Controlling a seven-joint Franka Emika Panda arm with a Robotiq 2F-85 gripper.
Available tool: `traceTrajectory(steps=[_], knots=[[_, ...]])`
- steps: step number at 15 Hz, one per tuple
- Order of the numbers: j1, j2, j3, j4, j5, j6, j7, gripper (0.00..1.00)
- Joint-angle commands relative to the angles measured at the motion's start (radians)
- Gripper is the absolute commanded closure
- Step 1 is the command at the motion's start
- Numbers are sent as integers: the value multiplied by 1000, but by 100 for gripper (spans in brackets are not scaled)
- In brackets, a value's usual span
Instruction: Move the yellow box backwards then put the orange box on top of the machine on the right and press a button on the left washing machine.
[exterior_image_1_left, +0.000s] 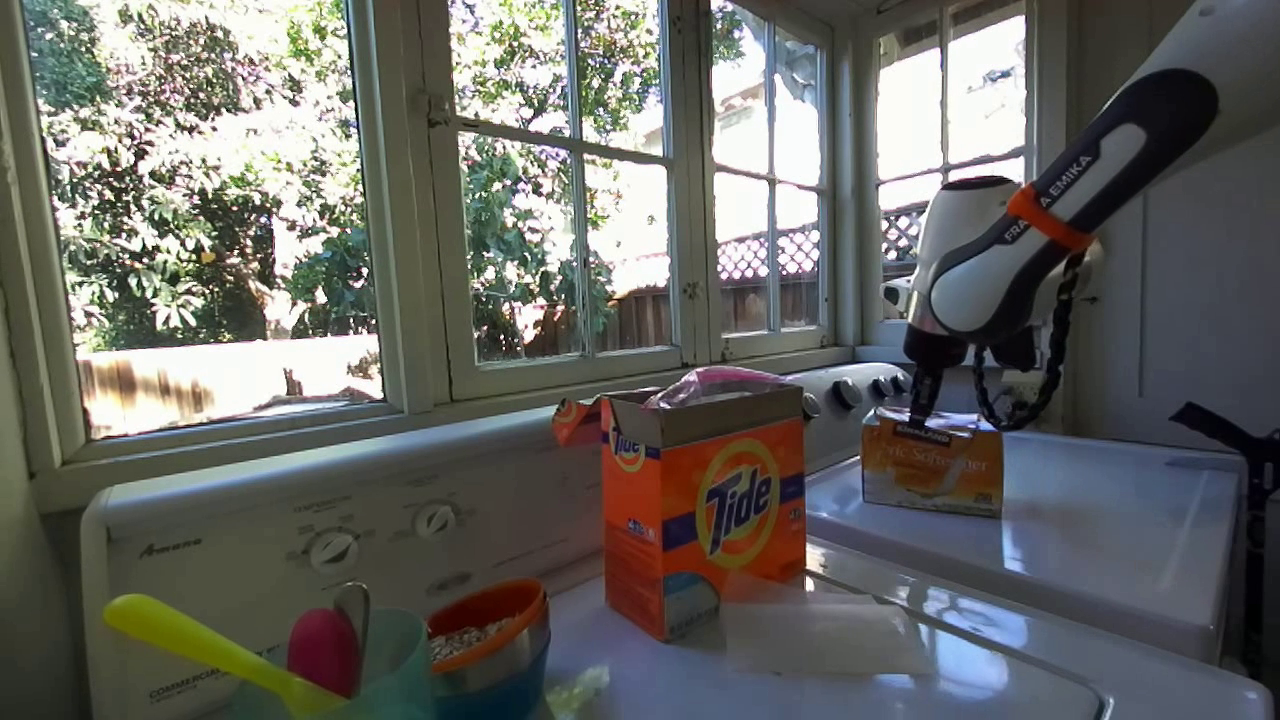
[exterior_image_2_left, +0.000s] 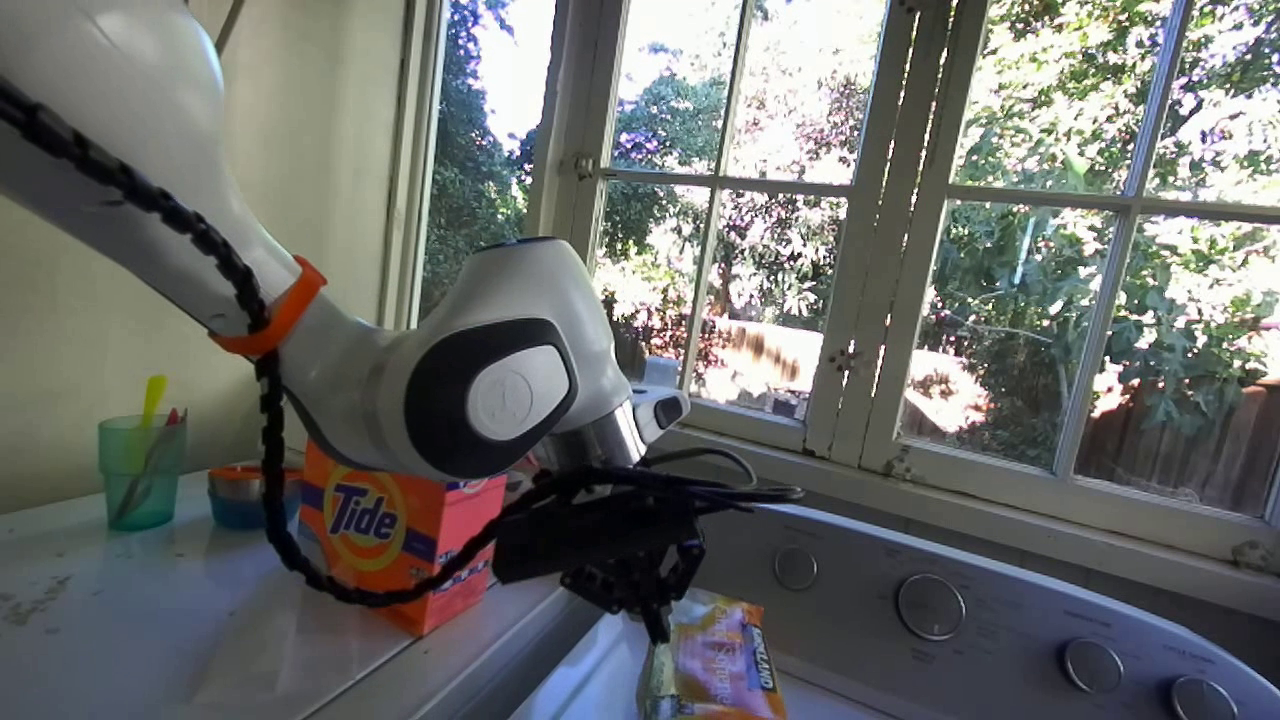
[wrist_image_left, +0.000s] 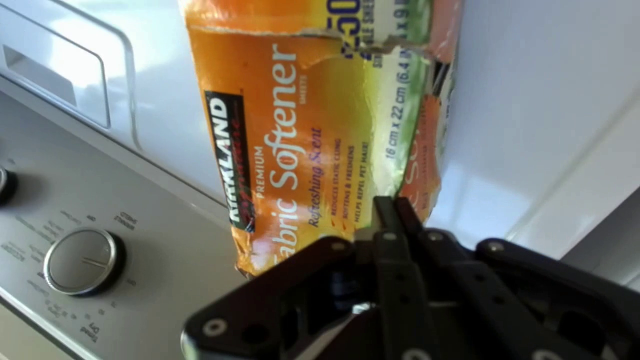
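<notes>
The yellow box, an orange-and-yellow Kirkland fabric softener box (exterior_image_1_left: 935, 485) with torn edges, rests on the right machine (exterior_image_1_left: 1130, 520). It also shows in an exterior view (exterior_image_2_left: 705, 665) and in the wrist view (wrist_image_left: 300, 150). My gripper (exterior_image_1_left: 918, 420) has its fingertips drawn together at the box's upper edge, as the wrist view shows (wrist_image_left: 392, 202); I cannot tell whether any cardboard is between them. The orange box, an open-topped Tide box (exterior_image_1_left: 780, 480), stands on the left washing machine (exterior_image_1_left: 250, 520), partly behind my arm in an exterior view (exterior_image_2_left: 365, 525).
A teal cup (exterior_image_1_left: 395, 660) with a yellow utensil (exterior_image_1_left: 200, 640) and a bowl (exterior_image_1_left: 500, 640) stand on the left washing machine. Round knobs (exterior_image_2_left: 930, 605) line the right machine's grey panel. Windows (exterior_image_2_left: 730, 220) rise behind both machines. A dark cable (exterior_image_2_left: 270, 480) hangs from my arm.
</notes>
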Motion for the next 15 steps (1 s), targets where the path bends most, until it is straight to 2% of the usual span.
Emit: traceTrajectory(steps=[1, 3, 4, 8, 13, 15], knots=[[-2, -1, 7, 2, 7, -1, -22, 97], [-7, -1, 15, 5, 10, 0, -37, 99], [6, -2, 1, -18, -59, 100, -91, 99], [54, -16, -36, -58, -168, 234, -117, 99], [66, 58, -53, -37, -265, 443, -204, 99], [48, 105, -42, -10, -286, 532, -256, 99]])
